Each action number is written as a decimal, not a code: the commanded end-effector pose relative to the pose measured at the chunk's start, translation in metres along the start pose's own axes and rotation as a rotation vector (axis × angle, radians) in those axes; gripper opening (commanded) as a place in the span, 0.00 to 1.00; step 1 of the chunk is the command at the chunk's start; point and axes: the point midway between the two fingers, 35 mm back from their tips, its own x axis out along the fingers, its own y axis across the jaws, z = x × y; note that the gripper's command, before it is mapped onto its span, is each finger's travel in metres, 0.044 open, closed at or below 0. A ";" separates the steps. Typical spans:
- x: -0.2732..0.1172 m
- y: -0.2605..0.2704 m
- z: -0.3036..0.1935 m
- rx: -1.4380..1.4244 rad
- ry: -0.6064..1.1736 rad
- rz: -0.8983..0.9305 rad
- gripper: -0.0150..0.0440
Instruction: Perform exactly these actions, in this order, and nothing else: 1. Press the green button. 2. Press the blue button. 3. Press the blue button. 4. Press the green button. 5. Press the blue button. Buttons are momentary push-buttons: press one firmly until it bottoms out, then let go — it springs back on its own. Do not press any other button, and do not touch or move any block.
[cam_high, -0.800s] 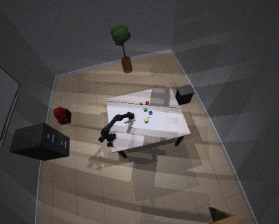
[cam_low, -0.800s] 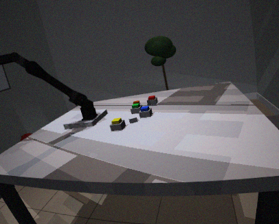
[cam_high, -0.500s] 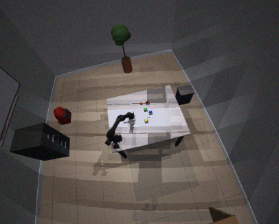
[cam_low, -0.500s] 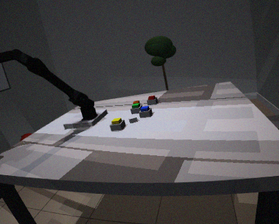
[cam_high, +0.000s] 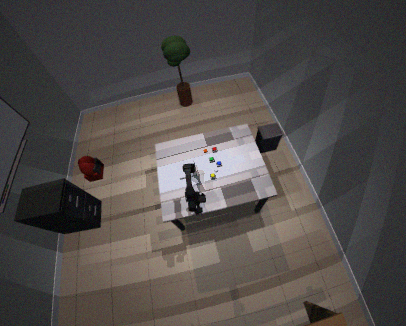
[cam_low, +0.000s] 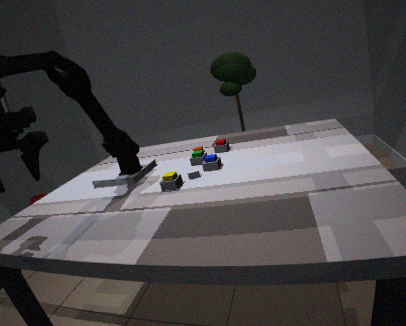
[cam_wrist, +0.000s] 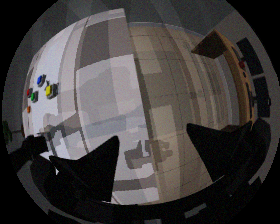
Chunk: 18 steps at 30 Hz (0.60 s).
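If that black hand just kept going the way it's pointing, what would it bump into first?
Probably the floor. The hand, fingers wide apart and holding nothing, hangs off the table's edge, aimed at the tiles beside it. The buttons sit far off to one side. Depth is hard to judge.

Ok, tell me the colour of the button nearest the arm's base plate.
Yellow button, on a grey housing. It shows best in the exterior view.

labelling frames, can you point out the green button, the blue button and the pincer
green button (cam_low: 198, 153), exterior view, on its green cap
blue button (cam_low: 211, 158), exterior view, on its blue cap
pincer (cam_wrist: 153, 153), wrist view, midway between the two dark fingertips, standing open
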 end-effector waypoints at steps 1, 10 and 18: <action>0.016 0.025 0.064 0.018 0.007 0.062 0.93; 0.042 0.107 0.173 0.037 0.052 0.177 0.93; 0.050 0.210 0.240 0.042 0.124 0.245 0.93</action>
